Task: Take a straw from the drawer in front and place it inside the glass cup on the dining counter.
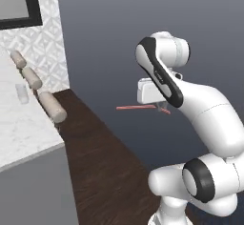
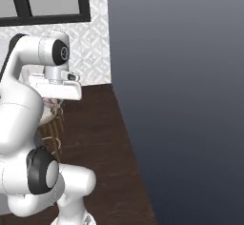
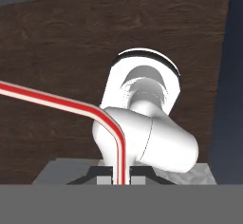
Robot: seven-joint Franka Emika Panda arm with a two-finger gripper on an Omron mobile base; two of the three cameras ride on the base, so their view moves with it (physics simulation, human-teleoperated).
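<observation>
Red against a dark blue-grey wall, the straw (image 1: 138, 107) lies level in mid-air beside the white arm, its long end reaching out to the left in the left base view while its short end shows below the hand. The gripper (image 1: 161, 107) hangs below the white wrist block, and the hand view shows its two small dark tips pressed together on the straw (image 3: 119, 163) at the bottom of the frame, the straw rising from between them and bending away to the left edge. Beneath it runs the dark wooden floor (image 1: 105, 171).

At the far left of the left base view sits the dining counter (image 1: 19, 128), white grey-veined marble on a grey base, with a row of round beige stools (image 1: 52, 106) along its right-hand edge. The glass cup (image 1: 22, 93) stands on that marble top near its right-hand edge, well apart from the straw and the hand. Behind the counter, a pale patterned tile wall (image 1: 45, 43) carries a black-framed window (image 2: 52, 2). In the right base view the gripper's tips are hidden behind the wrist block, and stool legs (image 2: 53, 131) show beside the arm.
</observation>
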